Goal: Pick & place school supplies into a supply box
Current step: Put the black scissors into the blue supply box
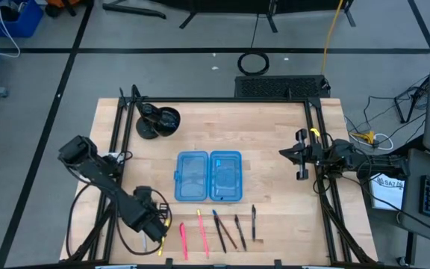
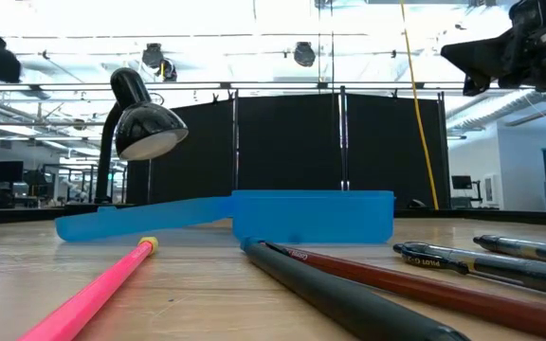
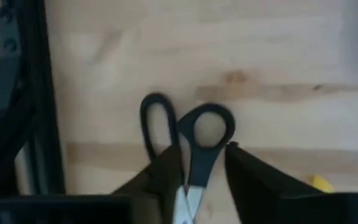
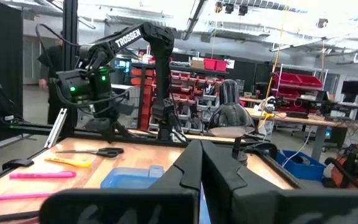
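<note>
Small black-handled scissors (image 3: 190, 134) lie flat on the wooden table near its left near corner. My left gripper (image 3: 204, 180) is open just above them, pointing down, with a finger on each side of the blades below the handles. In the high view the left gripper (image 1: 157, 224) hides the scissors' handles. Yellow (image 1: 160, 244), pink (image 1: 183, 239), pink-red (image 1: 202, 233), blue (image 1: 219, 230) and dark (image 1: 254, 223) pens lie in a row along the near edge. The open blue supply box (image 1: 209, 176) rests flat at the table's middle. My right gripper (image 4: 201, 165) is shut and waits above the right edge.
A black desk lamp (image 1: 155, 121) stands at the far left of the table. Black frame rails (image 1: 114, 149) run along the left, right and far edges. Bare wood lies between the box and the right gripper (image 1: 298, 155). The yellow pen (image 3: 319, 182) lies close beside the left fingers.
</note>
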